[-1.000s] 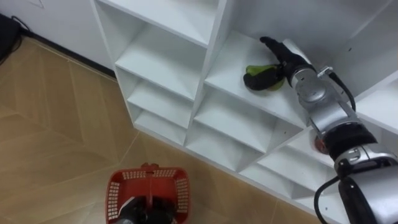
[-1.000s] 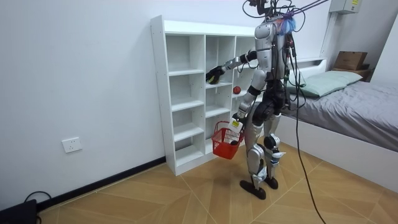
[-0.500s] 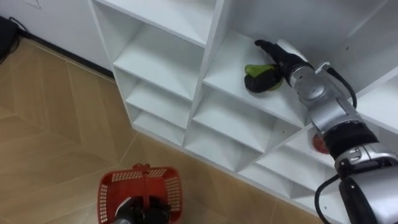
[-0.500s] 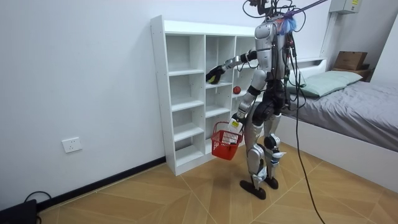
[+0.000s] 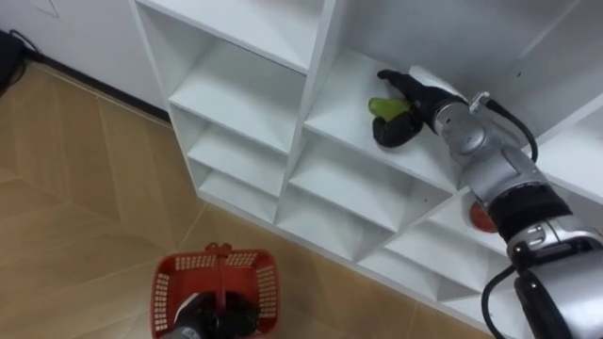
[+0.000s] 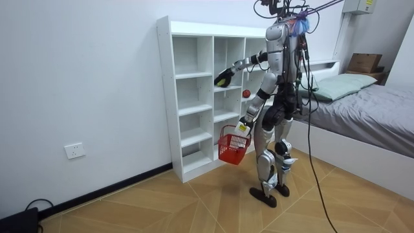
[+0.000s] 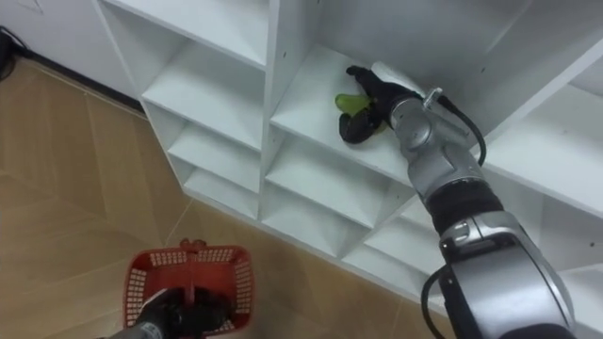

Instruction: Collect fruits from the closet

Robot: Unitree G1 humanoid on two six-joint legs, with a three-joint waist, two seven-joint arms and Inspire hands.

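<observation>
In the white closet point(image 5: 311, 56), a green fruit point(image 5: 382, 106) on a shelf is at the open right hand point(image 5: 416, 94). The red basket point(image 5: 168, 282), gripped by the left hand point(image 5: 215, 320), awaits it, and a red fruit point(image 5: 480, 218) is left.

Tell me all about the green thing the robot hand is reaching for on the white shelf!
It is a small green fruit, smooth and yellowish-green. Only part of it shows, because the dark fingers of the right robot hand hide the rest. It is in an upper compartment of the white closet, just over the shelf board. Whether it rests on the board is hard to tell. Nothing else touches it.
</observation>
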